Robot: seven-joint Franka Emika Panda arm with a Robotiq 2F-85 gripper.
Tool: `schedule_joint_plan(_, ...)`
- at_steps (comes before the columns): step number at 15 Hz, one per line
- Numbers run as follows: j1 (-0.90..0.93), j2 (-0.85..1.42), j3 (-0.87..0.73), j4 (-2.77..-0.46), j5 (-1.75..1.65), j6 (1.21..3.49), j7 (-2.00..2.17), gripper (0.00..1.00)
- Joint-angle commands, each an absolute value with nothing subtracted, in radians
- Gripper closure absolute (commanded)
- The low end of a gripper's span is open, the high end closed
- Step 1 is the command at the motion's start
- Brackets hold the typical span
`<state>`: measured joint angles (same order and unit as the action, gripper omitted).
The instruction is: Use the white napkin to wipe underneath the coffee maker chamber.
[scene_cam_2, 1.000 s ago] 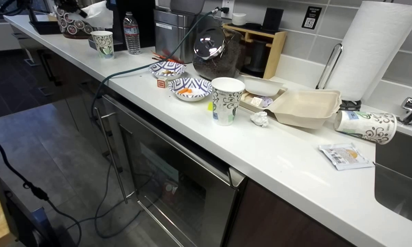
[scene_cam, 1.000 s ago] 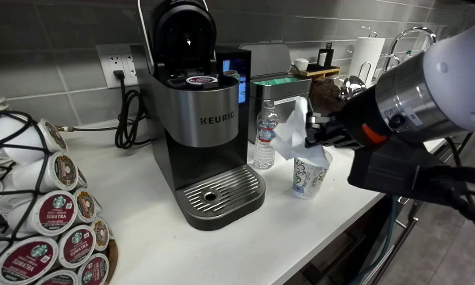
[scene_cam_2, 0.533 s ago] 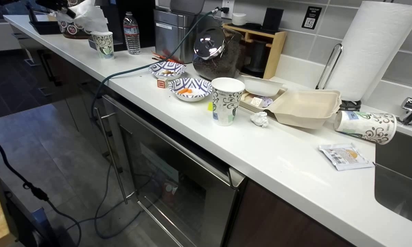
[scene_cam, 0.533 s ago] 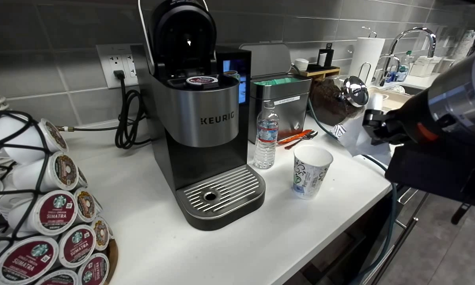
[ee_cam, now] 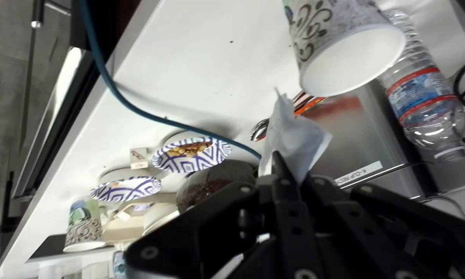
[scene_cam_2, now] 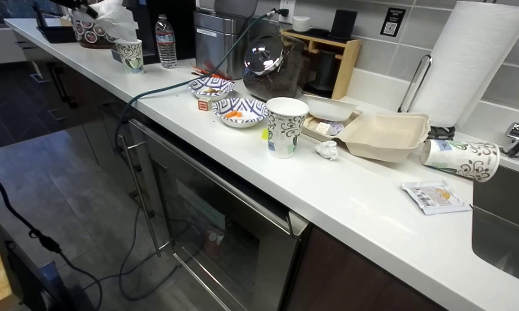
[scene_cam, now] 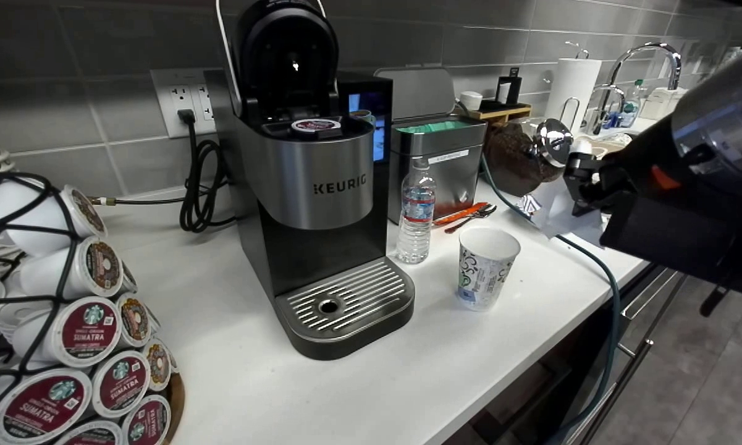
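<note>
White napkin (ee_cam: pixel 295 133) is held by the gripper (scene_cam: pixel 576 188) well apart from the coffee maker chamber (scene_cam: pixel 312 179), farther out from it than the paper cup (scene_cam: pixel 485 275). The jaws are clenched on the napkin; its loose end is seen projecting past them in the wrist view. The napkin is suspended above the tabletop (scene_cam: pixel 235 377).

The coffee maker chamber is placed on the tabletop with its lid (scene_cam: pixel 287 52) raised, and a coffee pod (scene_cam: pixel 315 125) is seated in the exposed top. The drip tray (scene_cam: pixel 371 293) is fitted at the base of the coffee maker chamber, beneath the silver front (scene_cam: pixel 284 167). A black power cord (scene_cam: pixel 202 213) is looped beside the coffee maker chamber and is plugged into a wall outlet (scene_cam: pixel 188 104).

On the gripper side of the coffee maker chamber, a water bottle (scene_cam: pixel 416 216) is stood just beside it, and a metal bin (scene_cam: pixel 448 170) is located farther back. The paper cup is stood upright on the same side, near the drip tray. On the opposite side, coffee pods (scene_cam: pixel 88 332), several labelled SUMATRA, are stacked.

In an exterior view, two patterned bowls (scene_cam_2: pixel 254 113) are placed well apart from the coffee maker chamber, and a paper towel roll (scene_cam_2: pixel 466 60) is stood still farther from it.
</note>
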<state>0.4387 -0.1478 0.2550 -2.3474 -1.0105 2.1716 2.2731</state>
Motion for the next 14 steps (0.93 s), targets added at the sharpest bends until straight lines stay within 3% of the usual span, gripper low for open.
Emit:
schedule_joint_plan(1, 0.328, -0.282, 0.208, -2.468, -1.010, 2.418, 2.228, 0.99)
schedule_joint_plan(6, 0.221, -0.365, 0.069, -2.582, -0.870, 2.699, 1.904, 0.99)
schedule_joint_plan(9, 0.286, -0.323, -0.090, -2.610, -0.704, 2.741, 1.675, 0.99)
schedule_joint_plan(10, 0.194, -0.316, -0.019, -2.612, -0.617, 2.716, 1.618, 0.99)
schedule_joint_plan(12, 0.221, -0.321, -0.047, -2.599, -0.683, 2.715, 1.661, 0.98)
schedule_joint_plan(14, 0.113, -0.315, 0.052, -2.606, -0.598, 2.729, 1.594, 0.99)
